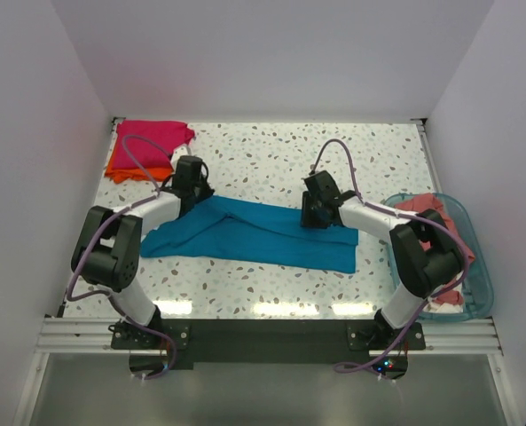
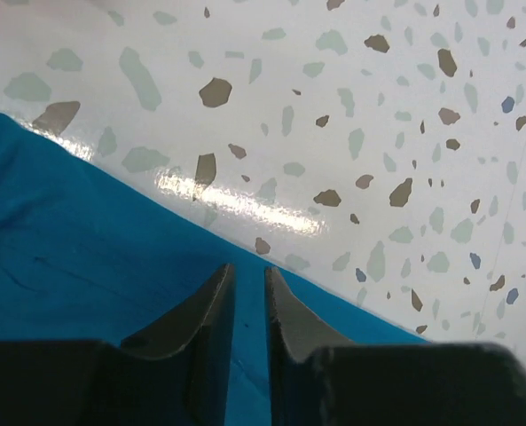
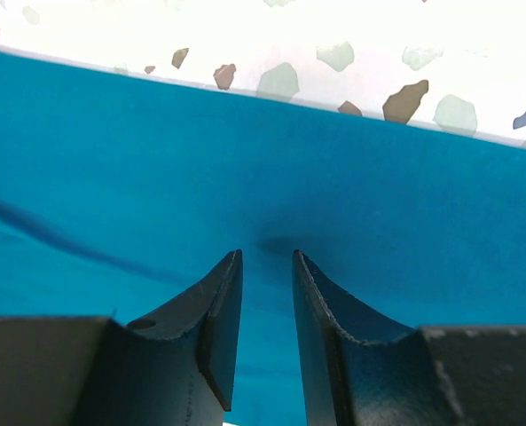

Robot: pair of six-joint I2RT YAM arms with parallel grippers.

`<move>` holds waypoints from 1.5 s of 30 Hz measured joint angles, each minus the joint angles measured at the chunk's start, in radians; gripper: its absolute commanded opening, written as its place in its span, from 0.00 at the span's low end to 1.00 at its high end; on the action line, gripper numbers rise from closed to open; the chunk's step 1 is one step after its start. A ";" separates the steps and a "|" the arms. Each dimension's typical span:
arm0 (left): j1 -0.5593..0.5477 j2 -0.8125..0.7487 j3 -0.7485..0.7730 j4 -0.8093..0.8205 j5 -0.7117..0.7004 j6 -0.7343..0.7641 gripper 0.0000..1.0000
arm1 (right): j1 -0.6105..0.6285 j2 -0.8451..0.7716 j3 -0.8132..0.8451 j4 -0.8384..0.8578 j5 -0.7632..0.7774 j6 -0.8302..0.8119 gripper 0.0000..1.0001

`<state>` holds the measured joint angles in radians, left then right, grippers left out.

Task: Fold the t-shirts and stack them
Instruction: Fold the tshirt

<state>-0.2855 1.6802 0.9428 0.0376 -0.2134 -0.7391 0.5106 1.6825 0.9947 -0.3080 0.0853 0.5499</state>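
The teal blue t-shirt [image 1: 254, 232] lies flat on the table as a long folded band, from left of centre to right of centre. My left gripper [image 1: 192, 185] is low at its far left edge; in the left wrist view [image 2: 249, 271] the jaws stand a narrow gap apart over the teal cloth [image 2: 67, 231]. My right gripper [image 1: 311, 211] is low at its far right edge; in the right wrist view [image 3: 267, 256] the jaws stand apart over flat teal cloth [image 3: 245, 160]. The magenta t-shirt [image 1: 152, 138] lies folded on the orange t-shirt [image 1: 134, 169] at the far left. The salmon t-shirt [image 1: 431, 213] lies crumpled in the basket.
The clear blue-tinted basket [image 1: 477, 266] stands at the right edge of the table beside my right arm. The speckled white tabletop [image 1: 263, 160] shows beyond the teal shirt. White walls close in the table on the left, back and right.
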 measured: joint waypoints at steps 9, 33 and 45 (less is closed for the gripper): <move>0.002 0.010 -0.046 0.002 0.054 0.019 0.11 | 0.000 0.000 -0.014 0.013 0.001 0.005 0.32; 0.001 -0.067 -0.147 -0.002 0.191 0.046 0.04 | 0.002 0.000 -0.027 0.039 -0.006 0.008 0.32; -0.005 -0.165 -0.253 0.006 0.249 0.046 0.03 | 0.002 0.000 -0.027 0.035 -0.006 0.007 0.32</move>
<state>-0.2905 1.5154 0.6899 0.0437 0.0357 -0.6933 0.5125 1.6829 0.9680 -0.2729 0.0795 0.5568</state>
